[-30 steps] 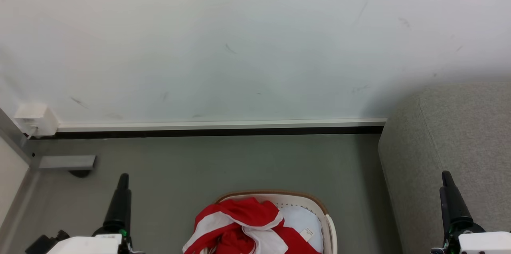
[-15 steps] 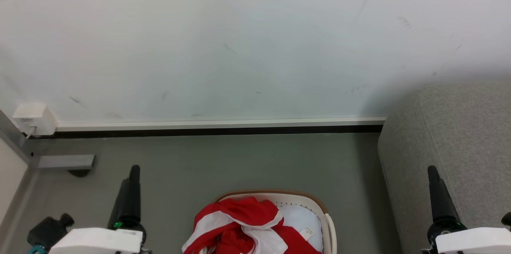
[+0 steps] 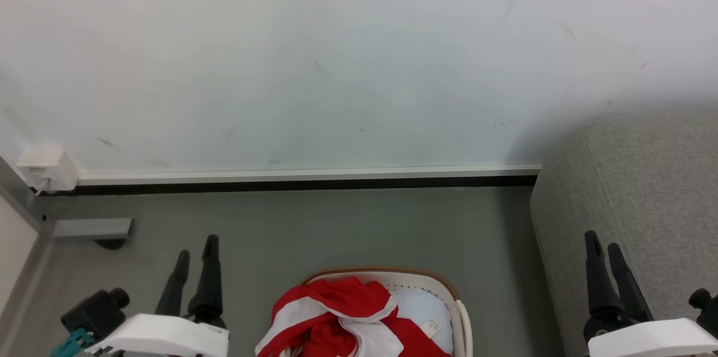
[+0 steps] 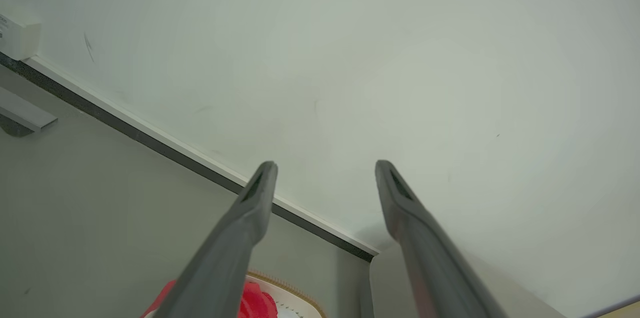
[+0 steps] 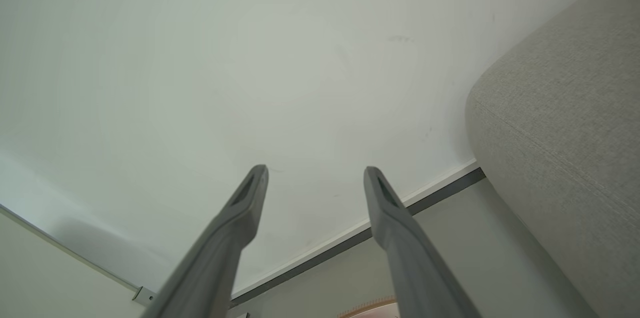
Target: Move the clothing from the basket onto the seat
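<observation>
Red-and-white clothing (image 3: 342,317) lies heaped in the cream basket (image 3: 443,285) with a brown rim at the bottom centre of the head view, on top of a pale bluish pad (image 3: 423,307). The light grey seat (image 3: 645,200) rises at the right. My left gripper (image 3: 196,247) stands open to the left of the basket, above the floor, holding nothing. My right gripper (image 3: 603,242) stands open in front of the seat's side, also empty. In the left wrist view, the left gripper (image 4: 325,168) points at the wall, with a bit of clothing (image 4: 255,300) and basket rim (image 4: 295,295) below.
A white wall (image 3: 336,65) with a skirting board (image 3: 303,174) closes the far side. A white box (image 3: 47,169) sits at the wall's left end, with a grey metal bracket (image 3: 92,228) on the grey floor (image 3: 336,228). The seat (image 5: 565,123) fills the right wrist view's right side.
Both arms have turned and shifted inward: each gripper showed one finger edge-on before, and now both fingers of each show apart. The clothing and basket have not moved.
</observation>
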Available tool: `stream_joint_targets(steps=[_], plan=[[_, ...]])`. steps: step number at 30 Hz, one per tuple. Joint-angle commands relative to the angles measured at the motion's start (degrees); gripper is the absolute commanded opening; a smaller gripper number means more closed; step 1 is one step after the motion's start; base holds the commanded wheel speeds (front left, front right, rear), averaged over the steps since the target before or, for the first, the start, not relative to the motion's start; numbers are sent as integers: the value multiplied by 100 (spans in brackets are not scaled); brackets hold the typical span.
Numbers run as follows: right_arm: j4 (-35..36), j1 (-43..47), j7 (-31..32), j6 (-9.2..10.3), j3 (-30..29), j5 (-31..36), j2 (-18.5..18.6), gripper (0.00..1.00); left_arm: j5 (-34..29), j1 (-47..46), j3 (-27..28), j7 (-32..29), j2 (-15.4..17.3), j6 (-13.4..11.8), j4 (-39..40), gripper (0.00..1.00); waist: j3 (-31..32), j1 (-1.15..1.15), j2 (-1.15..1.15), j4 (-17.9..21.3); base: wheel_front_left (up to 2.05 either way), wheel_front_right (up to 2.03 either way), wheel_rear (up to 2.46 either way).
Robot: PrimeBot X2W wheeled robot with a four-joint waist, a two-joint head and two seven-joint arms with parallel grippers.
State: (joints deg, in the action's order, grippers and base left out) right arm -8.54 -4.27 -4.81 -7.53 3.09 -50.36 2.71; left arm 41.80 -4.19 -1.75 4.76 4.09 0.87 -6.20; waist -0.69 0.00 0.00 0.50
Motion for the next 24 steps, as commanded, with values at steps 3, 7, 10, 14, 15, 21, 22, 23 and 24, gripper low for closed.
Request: stream_joint_targets(steps=[3, 7, 10, 14, 15, 21, 22, 23, 24], plan=[[83, -43, -94, 3, 47, 342, 35, 100, -351, -22, -67, 101, 112, -112, 89, 100, 7, 0, 0, 2, 0, 0, 0], [75, -34, -162, 3, 86, 637, 30, 100, -608, -24, -166, 177, 172, -232, 105, 100, 8, 0, 0, 4, 0, 0, 0], [48, -27, -212, 4, 110, 821, 26, 100, -809, -26, -238, 227, 210, -306, 113, 100, 7, 0, 0, 1, 0, 0, 0], [13, -20, -279, 4, 137, 1076, 25, 100, -1056, -28, -344, 283, 253, -393, 128, 100, 10, 0, 0, 0, 0, 0, 0], [4, -16, -297, 4, 143, 1142, 24, 100, -1120, -27, -366, 302, 262, -409, 134, 100, 11, 0, 0, 0, 0, 0, 0], [-32, -24, -388, 4, 175, 1444, 21, 100, -1454, -22, -466, 392, 308, -514, 165, 100, 13, 0, 0, 8, 0, 0, 0], [-33, -25, -404, 4, 181, 1499, 21, 100, -1511, -20, -480, 412, 315, -530, 170, 100, 14, 0, 0, 10, 0, 0, 0], [-35, -24, -417, 4, 189, 1548, 22, 100, -1573, -17, -495, 421, 321, -543, 176, 100, 14, 0, 0, 12, 0, 0, 0], [-36, -23, -432, 5, 200, 1596, 21, 100, -1624, -15, -507, 438, 327, -545, 181, 100, 14, 0, 0, 14, 0, 0, 0]])
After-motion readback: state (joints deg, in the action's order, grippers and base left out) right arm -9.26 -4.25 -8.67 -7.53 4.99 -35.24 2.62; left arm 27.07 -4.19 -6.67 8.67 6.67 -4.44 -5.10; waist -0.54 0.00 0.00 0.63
